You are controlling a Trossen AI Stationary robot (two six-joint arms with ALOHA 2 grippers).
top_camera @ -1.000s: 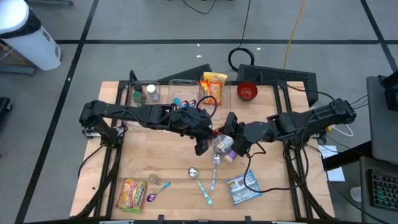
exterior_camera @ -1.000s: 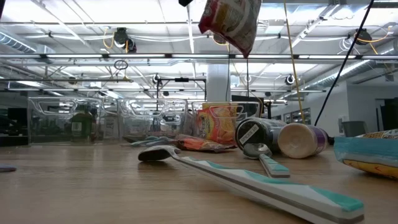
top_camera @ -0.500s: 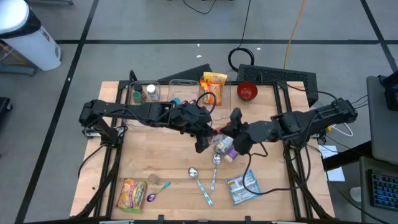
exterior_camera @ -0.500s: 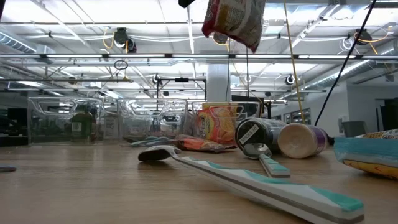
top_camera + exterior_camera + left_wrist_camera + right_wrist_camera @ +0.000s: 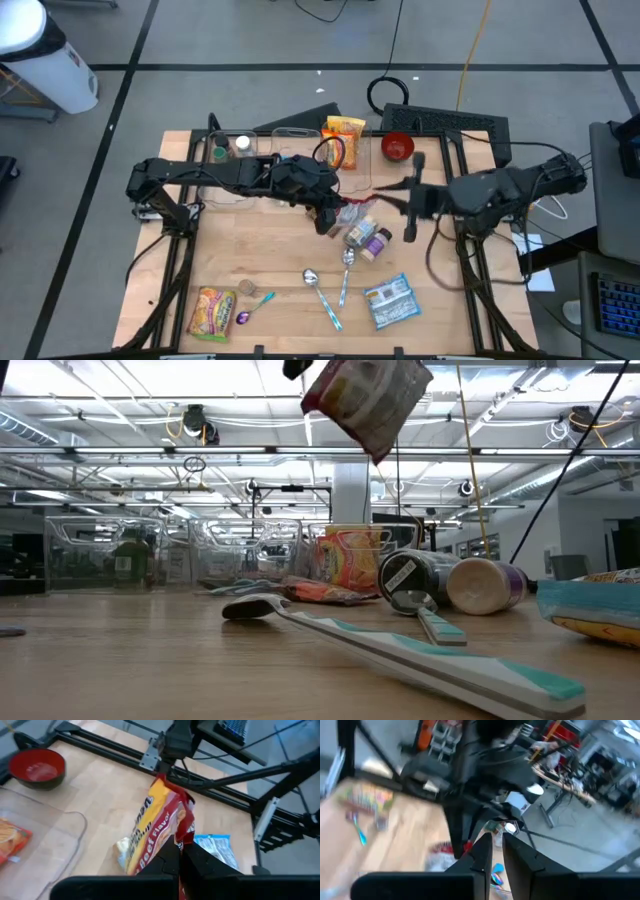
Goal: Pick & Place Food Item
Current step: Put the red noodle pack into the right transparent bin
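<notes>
A red and yellow noodle packet point(image 5: 155, 825) hangs in the air over the middle of the table; it also shows in the high view point(image 5: 352, 212) and at the top of the low view point(image 5: 368, 400). My left gripper point(image 5: 328, 218) is shut on it. My right gripper point(image 5: 410, 205) stands to the right of the packet, a fingertip meeting its edge in the high view. Its fingers show a narrow gap in the right wrist view point(image 5: 497, 847), with nothing between them. My left gripper pinches the packet's near end point(image 5: 183, 839) between its two fingers. It comes from the table's left, slanting down. The packet reaches out beyond the fingers toward the right arm, tilted and lifted clear of the table.
Below the packet lie two bottles on their sides point(image 5: 366, 240), two spoons point(image 5: 345, 262) and a toothbrush point(image 5: 330, 310). A blue packet point(image 5: 390, 300) and a yellow sweets bag point(image 5: 212, 312) lie near the front. Clear bins point(image 5: 290, 145), an orange snack bag point(image 5: 343, 135) and a red bowl point(image 5: 398, 147) stand at the back.
My right gripper has drawn back quickly from beside the packet toward the table's right edge. My left gripper has gone a little toward the far edge with the packet, which has tipped to a steeper slant and stays clear of the table.
</notes>
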